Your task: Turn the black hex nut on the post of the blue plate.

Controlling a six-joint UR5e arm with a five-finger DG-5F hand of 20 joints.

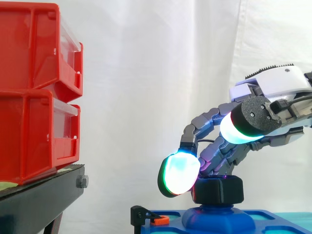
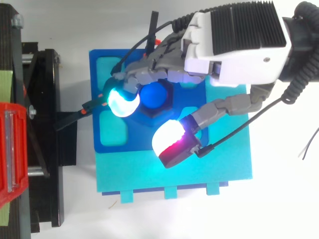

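Black hex nut (image 1: 218, 189) sits on the blue plate's (image 2: 135, 140) post (image 2: 153, 94). The hand (image 2: 234, 45) curls its fingers (image 2: 122, 102) round the nut, with the thumb (image 2: 169, 139) held off it. A black clamp (image 1: 141, 215) sits at the plate's edge toward the red bins (image 1: 34, 92).

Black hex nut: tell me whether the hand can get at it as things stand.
Probably yes. The hand is on the black hex nut, its fingers curled round one side, and nothing on the blue plate seems to block it.
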